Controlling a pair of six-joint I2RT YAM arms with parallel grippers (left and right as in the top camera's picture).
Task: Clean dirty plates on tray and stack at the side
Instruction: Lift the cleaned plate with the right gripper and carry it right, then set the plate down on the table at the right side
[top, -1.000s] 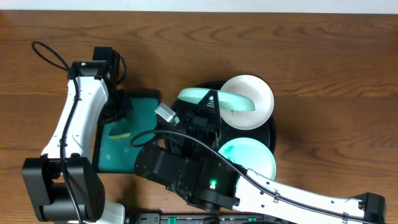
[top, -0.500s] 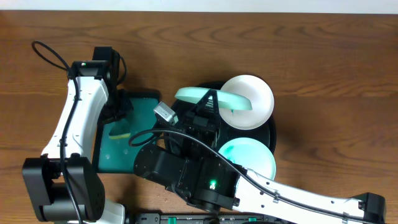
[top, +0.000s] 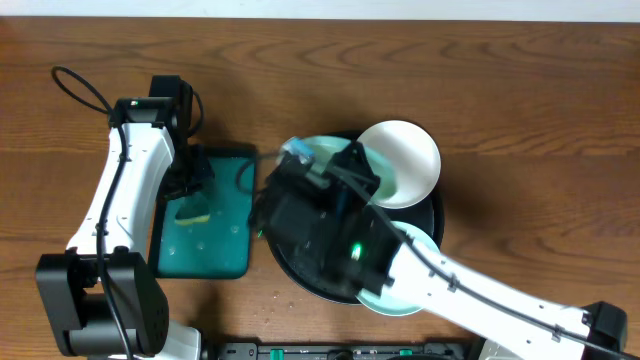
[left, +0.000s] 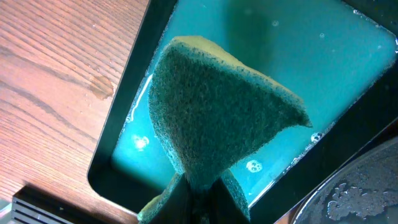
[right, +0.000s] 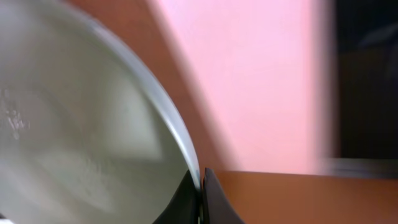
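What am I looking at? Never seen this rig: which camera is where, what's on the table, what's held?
Two white robot arms, each with a two-finger gripper, work at a brown wood-grain table. The wide picture looks straight down; the other two come from wrist cameras. On the table: a large round black tray carrying pale round plates, and a teal-green rectangular tray. The left gripper is shut on a green sponge above the teal tray. The right gripper pinches the rim of one pale-mint plate; that view is blurred.
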